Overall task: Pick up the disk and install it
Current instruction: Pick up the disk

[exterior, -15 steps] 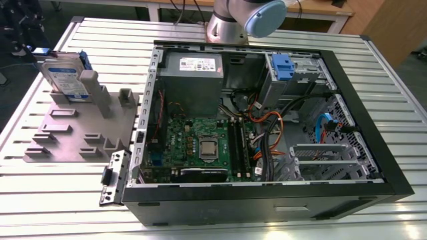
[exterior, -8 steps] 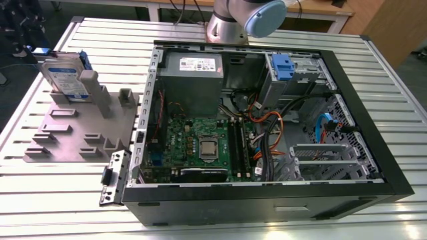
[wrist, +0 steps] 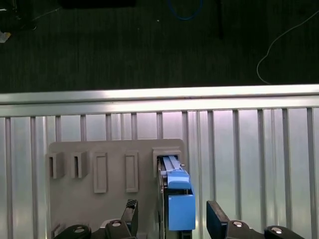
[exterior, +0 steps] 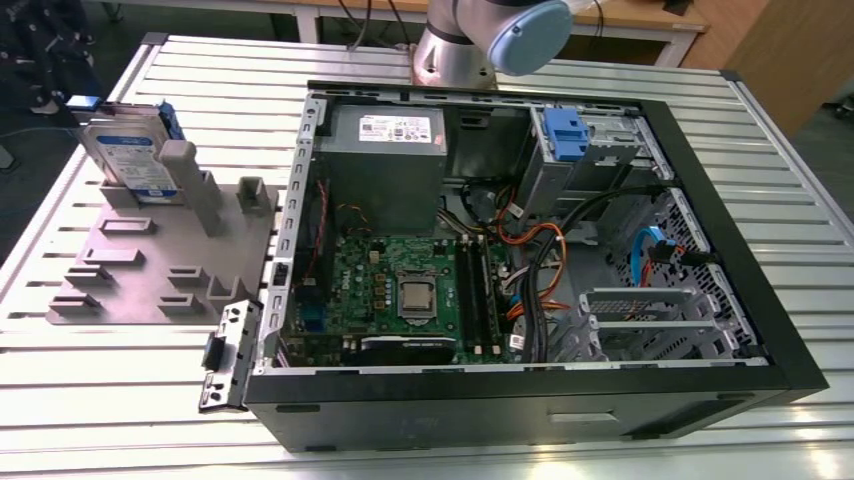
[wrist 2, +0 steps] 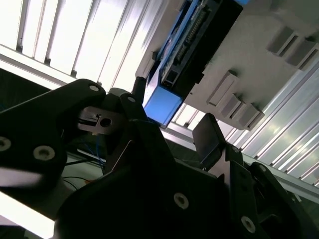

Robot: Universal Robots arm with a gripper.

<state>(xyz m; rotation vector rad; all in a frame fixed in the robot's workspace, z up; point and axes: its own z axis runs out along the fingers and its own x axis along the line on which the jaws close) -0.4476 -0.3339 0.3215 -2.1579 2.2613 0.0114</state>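
The disk (exterior: 127, 155) stands on edge in a slot at the far corner of a grey holder plate (exterior: 147, 270), at the exterior view's left. It is silver, with a blue-and-white label and a blue bracket. In the first wrist view I see the disk (wrist: 174, 191) edge-on, between the two dark fingertips of my gripper (wrist: 173, 216). The gripper is open, with its jaws far wider than the disk and apart from it. In the second wrist view the disk (wrist 2: 194, 40) sits beyond the gripper (wrist 2: 172, 117), blue bracket end towards me.
An open computer case (exterior: 747, 250) lies on the slatted aluminium table (exterior: 107, 400) beside the holder. It holds a grey power supply (exterior: 387, 130), a motherboard (exterior: 400, 290), cables and a blue latch (exterior: 566, 135). Dark floor (wrist: 149, 45) lies past the table edge.
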